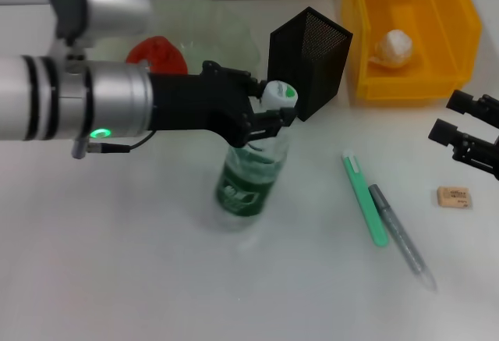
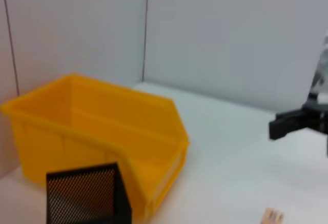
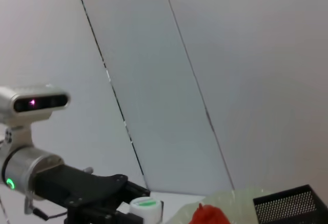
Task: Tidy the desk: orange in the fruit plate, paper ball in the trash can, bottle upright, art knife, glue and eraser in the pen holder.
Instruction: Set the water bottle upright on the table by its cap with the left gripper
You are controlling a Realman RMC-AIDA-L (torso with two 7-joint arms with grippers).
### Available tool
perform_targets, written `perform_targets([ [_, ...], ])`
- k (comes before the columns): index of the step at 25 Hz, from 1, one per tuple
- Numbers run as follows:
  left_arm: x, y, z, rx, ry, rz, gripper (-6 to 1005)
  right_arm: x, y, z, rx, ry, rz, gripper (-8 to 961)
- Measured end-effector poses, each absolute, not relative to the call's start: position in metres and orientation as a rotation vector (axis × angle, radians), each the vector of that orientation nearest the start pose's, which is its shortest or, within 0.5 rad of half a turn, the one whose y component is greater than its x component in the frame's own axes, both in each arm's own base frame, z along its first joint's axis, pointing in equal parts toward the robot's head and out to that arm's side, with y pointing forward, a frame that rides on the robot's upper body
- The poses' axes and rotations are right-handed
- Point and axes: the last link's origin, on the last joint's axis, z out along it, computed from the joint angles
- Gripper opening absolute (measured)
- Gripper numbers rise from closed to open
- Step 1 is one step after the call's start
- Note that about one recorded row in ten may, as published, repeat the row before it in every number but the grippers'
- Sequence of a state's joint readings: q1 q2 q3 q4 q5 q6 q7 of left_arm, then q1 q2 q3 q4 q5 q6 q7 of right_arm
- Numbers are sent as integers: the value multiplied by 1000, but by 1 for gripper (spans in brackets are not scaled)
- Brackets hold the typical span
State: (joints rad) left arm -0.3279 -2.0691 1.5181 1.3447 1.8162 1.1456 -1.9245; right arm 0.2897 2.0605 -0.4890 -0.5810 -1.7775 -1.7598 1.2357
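Observation:
The bottle [image 1: 251, 171] stands nearly upright mid-table, and my left gripper [image 1: 269, 116] is shut on its neck just under the white cap [image 1: 278, 94]. The cap [image 3: 146, 206] also shows in the right wrist view. The orange [image 1: 160, 54] lies in the fruit plate [image 1: 210, 21] behind my left arm. In the yellow trash can [image 1: 413, 37] rests the paper ball [image 1: 392, 48]. Right of the bottle lie the green art knife [image 1: 365, 199] and the grey glue pen [image 1: 401, 228]. The eraser [image 1: 454, 197] sits just below my right gripper [image 1: 456, 118], which is open at the right edge.
The black mesh pen holder [image 1: 308, 60] stands between the plate and the trash can, close behind the bottle cap. The left wrist view shows the trash can [image 2: 102, 126], the pen holder [image 2: 84, 198] and my right gripper [image 2: 297, 121] farther off.

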Motion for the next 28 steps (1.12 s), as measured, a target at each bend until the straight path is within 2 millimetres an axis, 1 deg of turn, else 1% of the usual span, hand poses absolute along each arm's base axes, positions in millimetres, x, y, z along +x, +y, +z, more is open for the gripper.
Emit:
perform_targets([
  [1, -153, 329, -25, -2776, -436, -459, 435, 315, 259, 43, -2355, 693, 1082, 768],
  [2, -158, 329, -23, -2777, -437, -516, 435, 315, 259, 43, -2348, 692, 1086, 768],
  [3, -158, 329, -23, -2777, -437, -516, 435, 316, 259, 42, -2339, 691, 1093, 768],
  [4, -163, 330, -21, -2769, -450, -578, 435, 316, 259, 42, -2330, 691, 1098, 768],
  [5, -163, 330, -21, -2769, -450, -578, 435, 316, 259, 42, -2316, 695, 1108, 768],
  [6, -173, 333, -16, -2748, -464, -677, 435, 316, 259, 42, -2316, 695, 1108, 768],
  [8, -173, 333, -16, -2748, -464, -677, 435, 316, 260, 42, -2306, 697, 1113, 769],
  [9, -190, 335, -11, -2704, -457, -835, 435, 316, 260, 41, -2303, 696, 1116, 769],
  [13, -190, 335, -11, -2704, -457, -835, 436, 316, 261, 41, -2284, 689, 1127, 769],
  [14, -212, 334, -8, -2637, -423, -971, 436, 316, 262, 41, -2276, 688, 1132, 769],
  [15, -224, 332, -11, -2584, -378, -1002, 435, 316, 263, 40, -2254, 686, 1147, 769],
  [17, -227, 331, -12, -2575, -378, -1006, 445, 316, 263, 40, -2243, 686, 1156, 769],
  [19, -234, 327, -19, -2540, -345, -1017, 455, 316, 263, 39, -2227, 682, 1169, 768],
  [21, -235, 327, -20, -2534, -336, -1017, 466, 316, 264, 38, -2209, 679, 1183, 768],
  [24, -242, 322, -24, -2486, -252, -1014, 481, 316, 265, 38, -2174, 671, 1203, 768],
  [28, -247, 316, -27, -2441, -207, -1023, 501, 315, 267, 37, -2156, 666, 1215, 768],
])
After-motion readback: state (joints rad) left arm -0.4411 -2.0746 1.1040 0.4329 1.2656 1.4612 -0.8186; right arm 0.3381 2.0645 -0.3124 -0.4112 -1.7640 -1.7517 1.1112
